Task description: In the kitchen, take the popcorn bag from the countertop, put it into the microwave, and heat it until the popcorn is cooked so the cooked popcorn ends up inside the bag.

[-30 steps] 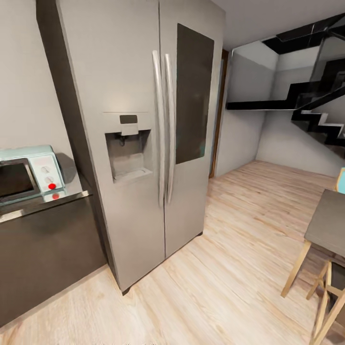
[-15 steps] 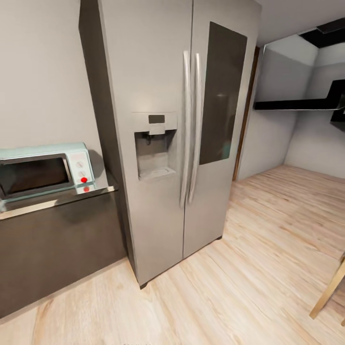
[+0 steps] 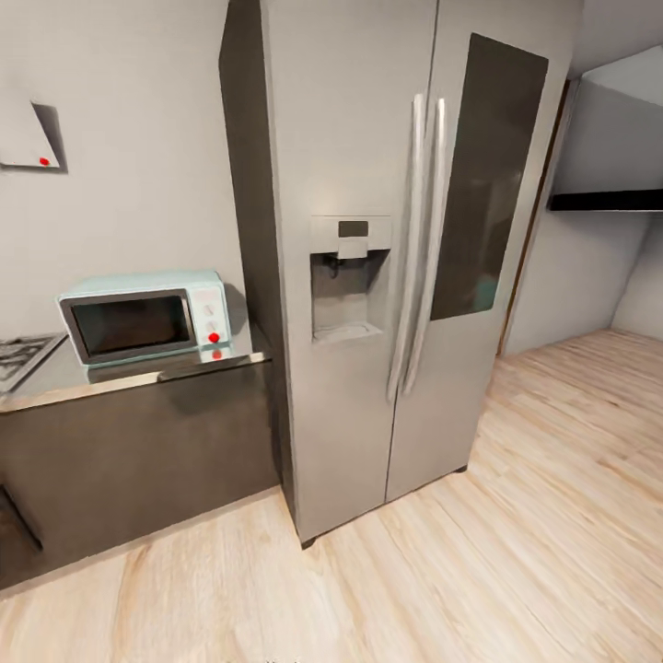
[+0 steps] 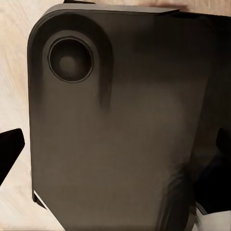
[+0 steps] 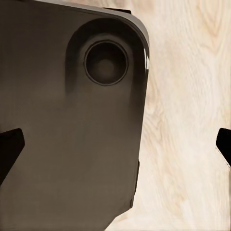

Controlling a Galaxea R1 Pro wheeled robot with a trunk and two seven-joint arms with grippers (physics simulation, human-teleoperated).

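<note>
Microwave (image 3: 147, 316), boxy pale mint-blue with dark glass door, sits on the glossy grey countertop (image 3: 110, 379) beside a tall steel fridge (image 3: 396, 249). Both grippers, left (image 4: 115, 159) and right (image 5: 115, 149), are spread wide, holding nothing.

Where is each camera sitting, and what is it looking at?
Head view: up on the robot's head, facing the microwave on the countertop beside the fridge; none of its body shows.
Left wrist view: on the left arm, aimed down at the robot's dark base.
Right wrist view: on the right arm, aimed down at the base too.
All three share the wooden floor.
</note>
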